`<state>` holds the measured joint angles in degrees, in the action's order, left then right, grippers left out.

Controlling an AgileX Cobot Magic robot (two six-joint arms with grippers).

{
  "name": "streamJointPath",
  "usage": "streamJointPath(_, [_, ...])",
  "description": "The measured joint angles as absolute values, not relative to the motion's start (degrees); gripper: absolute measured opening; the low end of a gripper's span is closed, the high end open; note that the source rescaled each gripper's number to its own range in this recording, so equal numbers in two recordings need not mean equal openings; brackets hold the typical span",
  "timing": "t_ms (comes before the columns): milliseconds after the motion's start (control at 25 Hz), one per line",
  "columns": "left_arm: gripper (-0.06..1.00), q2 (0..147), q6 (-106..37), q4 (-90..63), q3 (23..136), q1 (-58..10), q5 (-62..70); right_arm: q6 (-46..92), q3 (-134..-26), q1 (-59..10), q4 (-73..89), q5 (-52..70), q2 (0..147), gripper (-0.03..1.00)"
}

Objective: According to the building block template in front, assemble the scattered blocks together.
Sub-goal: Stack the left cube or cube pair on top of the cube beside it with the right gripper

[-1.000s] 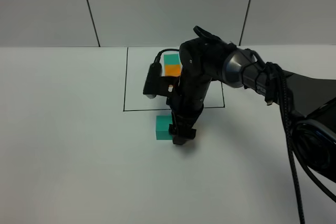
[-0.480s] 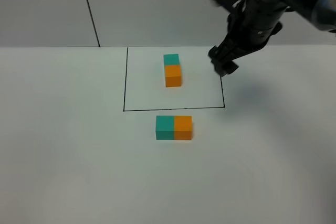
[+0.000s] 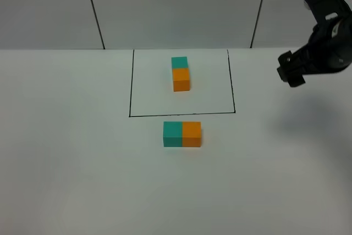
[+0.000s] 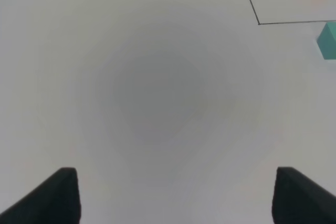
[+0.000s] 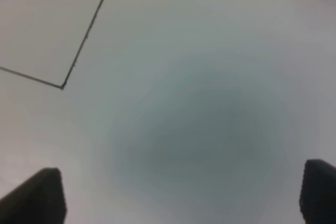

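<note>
The building block template is a teal cube [image 3: 179, 62] joined to an orange cube [image 3: 181, 79] inside a thin black rectangle [image 3: 130, 115]. Just in front of that frame the scattered blocks lie side by side and touching, teal [image 3: 172, 134] on the left and orange [image 3: 192, 134] on the right. My right gripper [image 3: 290, 75] hangs high at the far right, well away from them; in the right wrist view it [image 5: 178, 198] is open and empty. The left gripper [image 4: 176, 198] is open over bare table, with the teal block [image 4: 328, 40] at that view's edge.
The white table [image 3: 66, 152] meets a grey panelled wall [image 3: 176, 4] at the back. One corner of the black frame [image 5: 62, 86] shows in the right wrist view. The left arm is outside the exterior view.
My right gripper, low over the blocks a second ago, has risen and swung away to the far right. The orange block stays on the table against the teal one. The left gripper has not moved.
</note>
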<state>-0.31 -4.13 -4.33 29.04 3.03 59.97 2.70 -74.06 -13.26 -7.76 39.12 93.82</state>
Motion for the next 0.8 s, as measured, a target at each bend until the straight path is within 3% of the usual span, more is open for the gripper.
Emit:
streamJointPath(320, [0.67,-0.31,-4.13,-4.33,29.04,3.03,59.97,2.29,-60.63,-12.80,-6.44,31.23,88.30,0.82])
streamJointPath(600, [0.67,-0.31,-4.13,-4.33,29.04,3.03,59.97,10.33,-62.12,-13.37,-6.44,31.36,89.24,0.82])
streamJointPath(800, [0.67,-0.31,-4.13,-4.33,29.04,3.03,59.97,21.30,-70.68,-17.51,-6.44,37.31,95.53,0.82])
